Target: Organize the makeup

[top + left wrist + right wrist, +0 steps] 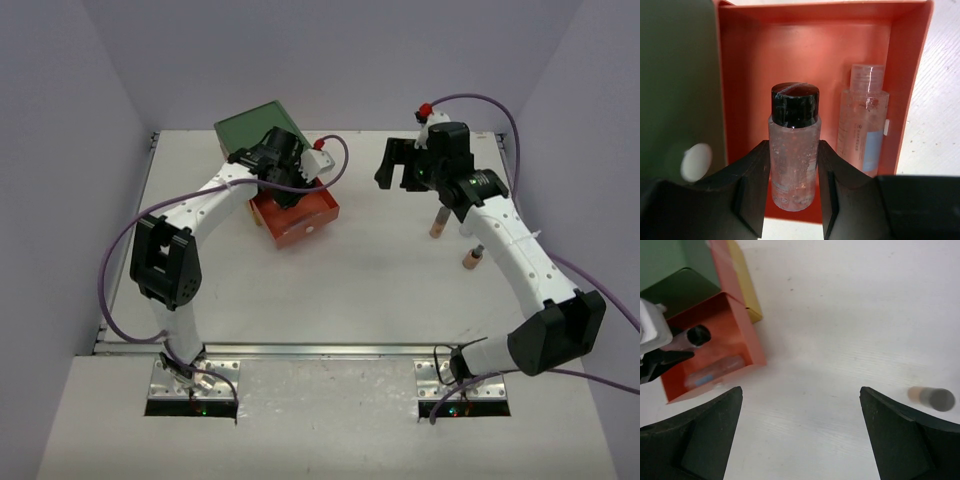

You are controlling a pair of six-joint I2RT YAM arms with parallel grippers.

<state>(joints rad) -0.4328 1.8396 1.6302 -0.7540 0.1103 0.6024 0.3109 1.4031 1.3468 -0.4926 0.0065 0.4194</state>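
black-capped clear bottle (794,150), orange drawer (755,60)

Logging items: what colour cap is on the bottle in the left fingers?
Black cap on the bottle; left wrist view shows it best.

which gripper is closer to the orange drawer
Left. The left gripper is over the orange drawer, shut on a bottle; the right gripper hangs open well to the drawer's right.
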